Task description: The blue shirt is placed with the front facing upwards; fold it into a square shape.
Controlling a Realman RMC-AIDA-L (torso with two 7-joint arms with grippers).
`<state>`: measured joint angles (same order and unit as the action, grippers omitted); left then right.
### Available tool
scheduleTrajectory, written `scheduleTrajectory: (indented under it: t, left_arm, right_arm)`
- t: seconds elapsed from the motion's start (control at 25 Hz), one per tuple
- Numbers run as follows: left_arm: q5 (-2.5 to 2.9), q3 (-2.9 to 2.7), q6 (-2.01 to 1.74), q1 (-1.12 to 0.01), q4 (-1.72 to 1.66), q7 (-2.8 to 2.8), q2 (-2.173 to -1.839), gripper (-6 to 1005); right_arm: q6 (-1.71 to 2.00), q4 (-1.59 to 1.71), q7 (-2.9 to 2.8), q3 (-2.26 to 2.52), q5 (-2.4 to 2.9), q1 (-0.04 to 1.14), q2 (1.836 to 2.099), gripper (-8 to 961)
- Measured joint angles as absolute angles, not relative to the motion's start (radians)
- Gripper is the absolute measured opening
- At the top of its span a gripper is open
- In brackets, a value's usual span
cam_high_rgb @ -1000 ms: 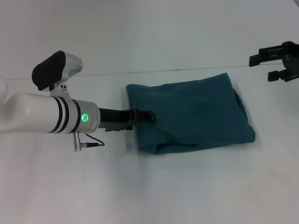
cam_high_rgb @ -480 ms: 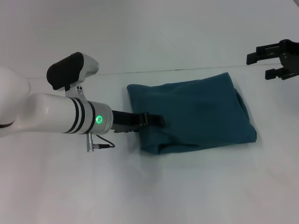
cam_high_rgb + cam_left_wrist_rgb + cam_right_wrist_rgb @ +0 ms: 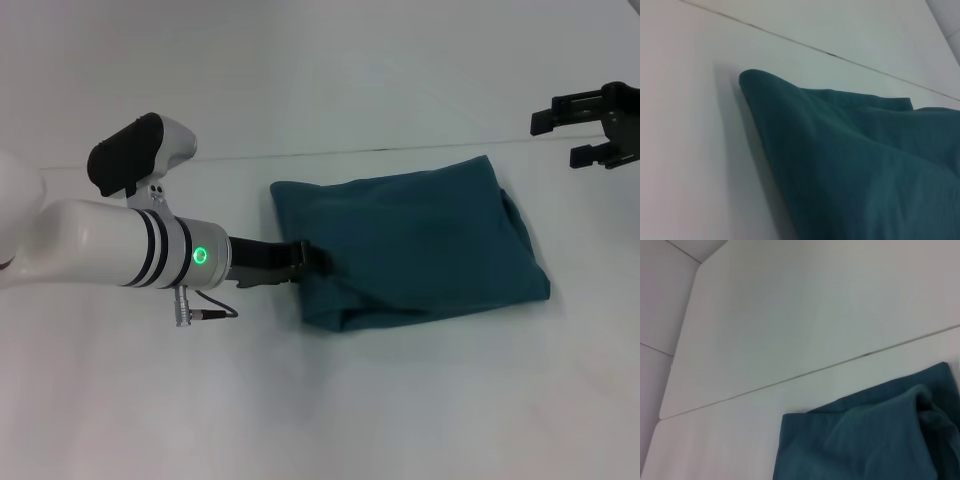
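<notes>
The blue shirt (image 3: 420, 240) lies folded into a rough rectangle in the middle of the white table, plain side up, with no lettering showing. My left gripper (image 3: 312, 256) is low at the shirt's left edge, its tip touching the cloth. The left wrist view shows a folded corner of the shirt (image 3: 865, 165) close up. My right gripper (image 3: 556, 140) hangs open and empty above the far right of the table, apart from the shirt. In the right wrist view the shirt (image 3: 865, 440) lies below and farther off.
The white table (image 3: 320, 400) extends all around the shirt. A thin seam (image 3: 200, 160) runs across it just behind the shirt. My left arm's white forearm (image 3: 110, 255) stretches over the table's left side.
My left gripper pushed right onto the shirt's left edge, then drew back a little to the left. The shirt and the right gripper have hardly moved.
</notes>
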<state>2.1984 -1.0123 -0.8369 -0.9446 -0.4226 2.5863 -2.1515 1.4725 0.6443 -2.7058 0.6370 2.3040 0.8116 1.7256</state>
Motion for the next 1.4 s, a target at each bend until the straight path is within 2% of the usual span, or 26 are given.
scheduleTrajectory:
  t: [0.44, 0.68, 0.92, 1.04, 1.16, 1.4]
  left_arm:
    - [2.194, -1.009, -0.873, -0.940, -0.446, 2.588, -2.160, 183]
    - [2.179, -1.001, -0.974, -0.892, -0.509, 2.596, -2.161, 78]
    - [2.179, -0.997, -1.126, -0.711, -0.723, 2.645, -2.167, 77]
    - [2.189, -0.963, -1.204, -0.634, -0.802, 2.652, -2.159, 78]
    - [2.214, -0.881, -1.274, -0.588, -0.826, 2.626, -2.142, 78]
    - [2.290, -0.716, -1.330, -0.573, -0.807, 2.558, -2.107, 77]
  right_arm:
    - [1.473, 0.644, -2.706, 0.620, 2.302, 0.808, 1.727, 923]
    - [1.473, 0.644, -2.706, 0.610, 2.302, 0.803, 1.727, 924]
    - [1.474, 0.644, -2.705, 0.607, 2.302, 0.798, 1.729, 923]
    - [1.473, 0.640, -2.704, 0.606, 2.302, 0.796, 1.730, 922]
    - [1.473, 0.636, -2.702, 0.606, 2.303, 0.796, 1.730, 923]
    - [1.473, 0.636, -2.701, 0.606, 2.302, 0.794, 1.732, 924]
